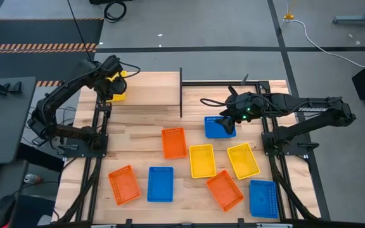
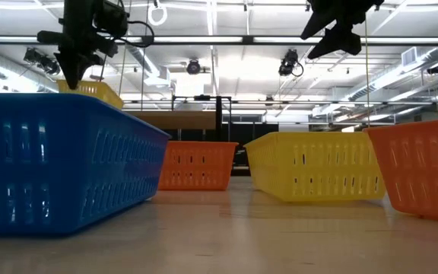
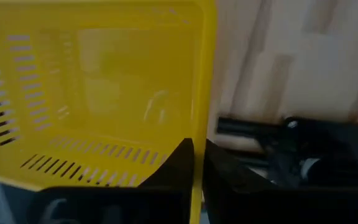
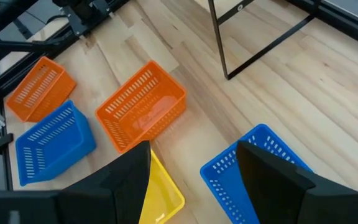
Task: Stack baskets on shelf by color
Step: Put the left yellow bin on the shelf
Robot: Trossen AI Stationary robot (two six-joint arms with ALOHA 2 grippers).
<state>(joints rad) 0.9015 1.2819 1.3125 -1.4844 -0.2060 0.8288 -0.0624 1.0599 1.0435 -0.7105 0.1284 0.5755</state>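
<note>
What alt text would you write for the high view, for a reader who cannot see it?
Seen from above, the left gripper holds a yellow basket at the left end of the wooden shelf, while the right gripper hangs open over a blue basket. Seven more baskets in orange, yellow and blue lie scattered on the table.

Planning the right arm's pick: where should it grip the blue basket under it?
On a long rim wall of the blue basket, from straight above: it sits upright and open-topped, and the open right tool already hovers over it.
</note>
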